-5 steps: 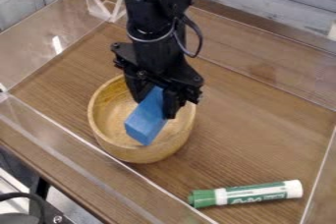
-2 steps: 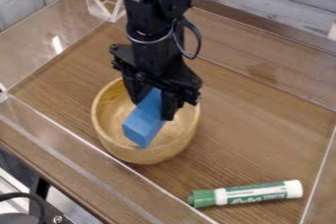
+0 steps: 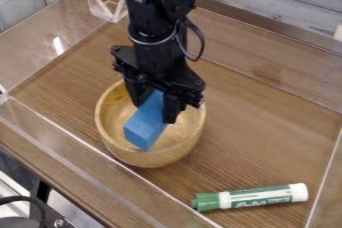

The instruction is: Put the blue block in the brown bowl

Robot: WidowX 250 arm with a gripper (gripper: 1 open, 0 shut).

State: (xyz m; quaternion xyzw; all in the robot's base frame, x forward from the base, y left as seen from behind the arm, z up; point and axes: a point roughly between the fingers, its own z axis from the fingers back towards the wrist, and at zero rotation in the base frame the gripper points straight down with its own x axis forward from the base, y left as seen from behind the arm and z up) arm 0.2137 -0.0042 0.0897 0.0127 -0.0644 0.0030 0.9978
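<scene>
Gripper point(image 3: 156, 100) clamped on blue block point(image 3: 144, 122), pointing down.
Brown bowl point(image 3: 183, 143) below it shifted slightly right since earlier frame; arm moved slightly left and down.

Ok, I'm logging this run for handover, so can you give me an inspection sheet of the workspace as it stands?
Surface: brown wood-grain table top inside clear plastic walls.
Job's things: small bright-blue rectangular block held tilted, its lower end inside the round light-brown wooden bowl.
Clutter: green-and-white marker lying near the front edge, apart from the bowl.
Grippers: black claw pointing down, shut on the block, over the bowl.
Cables: black cable looping beside the arm.
Surroundings: pale wall behind; black frame at lower left.
</scene>
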